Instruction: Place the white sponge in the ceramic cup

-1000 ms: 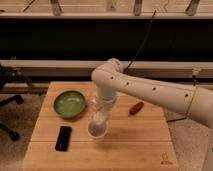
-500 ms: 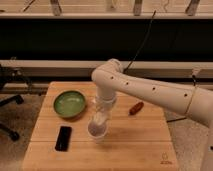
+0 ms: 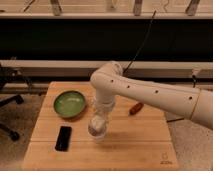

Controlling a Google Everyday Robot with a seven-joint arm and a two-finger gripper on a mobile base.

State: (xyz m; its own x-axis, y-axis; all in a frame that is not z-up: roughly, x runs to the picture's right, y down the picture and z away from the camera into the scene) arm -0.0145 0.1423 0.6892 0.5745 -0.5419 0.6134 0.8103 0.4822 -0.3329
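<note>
The ceramic cup [image 3: 97, 131] stands upright on the wooden table [image 3: 135, 145], just right of a black phone. My gripper [image 3: 100, 113] points straight down right above the cup's rim, at the end of the white arm that reaches in from the right. A small off-white lump, the white sponge [image 3: 98, 122], shows at the cup's mouth under the gripper. I cannot tell whether it is held or resting in the cup.
A shallow green bowl [image 3: 69, 104] sits at the table's back left. A black phone [image 3: 63, 137] lies at the front left. A reddish-brown object [image 3: 135, 108] lies right of the arm. An office chair base [image 3: 9, 131] stands left of the table.
</note>
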